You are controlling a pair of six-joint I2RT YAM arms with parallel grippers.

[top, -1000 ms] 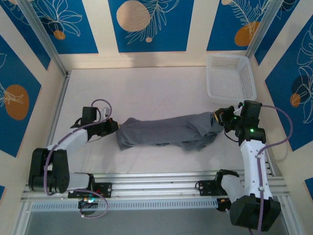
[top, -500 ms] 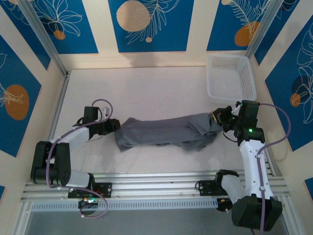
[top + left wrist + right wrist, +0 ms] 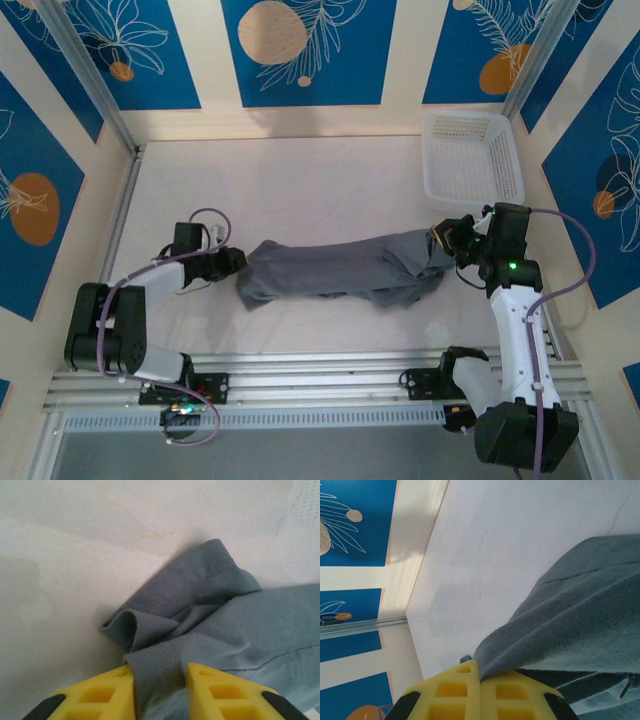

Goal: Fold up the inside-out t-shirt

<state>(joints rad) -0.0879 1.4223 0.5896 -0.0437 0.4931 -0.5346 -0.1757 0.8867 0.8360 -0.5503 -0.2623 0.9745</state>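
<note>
Lying bunched into a long roll, the t-shirt (image 3: 335, 268) stretches left to right across the middle of the desk (image 3: 300, 190). A white basket (image 3: 472, 150) stands apart from it in the far right corner. The right end effector (image 3: 480, 677) is closed on the t-shirt's right end, pinching the fabric. The left end effector (image 3: 159, 680) sits at the left end, its yellow fingers (image 3: 100, 695) slightly apart with a hem fold between them. Whether they clamp it, I cannot tell.
</note>
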